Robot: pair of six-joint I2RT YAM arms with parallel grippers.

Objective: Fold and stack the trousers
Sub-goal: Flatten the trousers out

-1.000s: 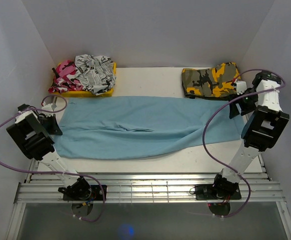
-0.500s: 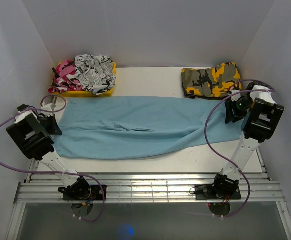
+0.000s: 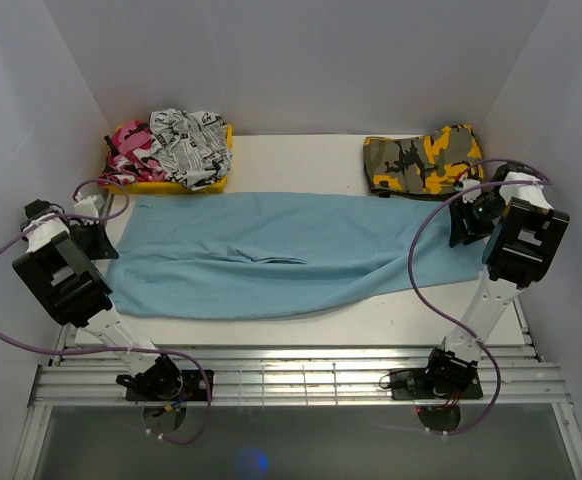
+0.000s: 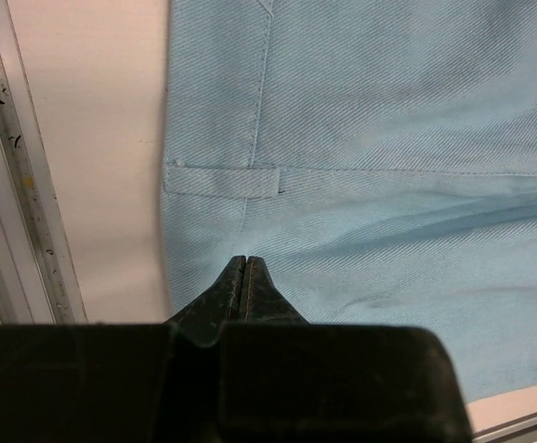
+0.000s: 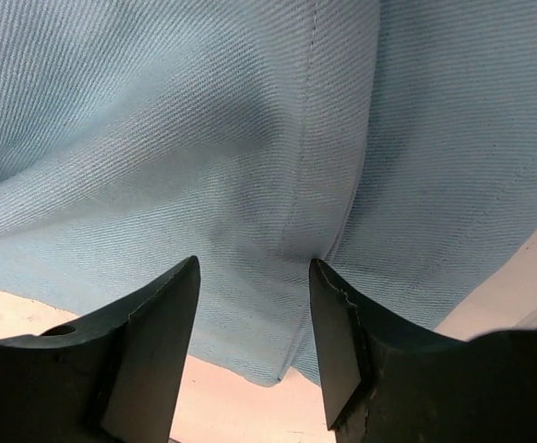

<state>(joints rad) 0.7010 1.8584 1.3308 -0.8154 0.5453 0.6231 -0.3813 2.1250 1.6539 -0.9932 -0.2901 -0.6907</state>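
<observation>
The light-blue trousers [image 3: 271, 255] lie flat and stretched lengthwise across the white table [image 3: 301, 160]. My left gripper [image 3: 98, 241] is at their left end. In the left wrist view it [image 4: 247, 260] is shut, tips over the waistband edge [image 4: 388, 138] just below a belt loop [image 4: 220, 180]; no cloth shows between the jaws. My right gripper [image 3: 466, 228] is down on the trousers' right end. In the right wrist view it [image 5: 253, 268] is open, its fingertips [image 5: 316, 272] pressing into the cloth [image 5: 204, 120] near a seam and the hem corner.
A yellow tray [image 3: 206, 182] at the back left holds crumpled pink and white printed clothes. A folded orange-and-grey camouflage garment [image 3: 419, 162] lies at the back right, close behind my right gripper. White walls close in both sides; a metal rail [image 3: 301, 375] runs along the near edge.
My right gripper came down and left onto the trousers' right end, and its jaws narrowed. My left arm rose slightly, still shut.
</observation>
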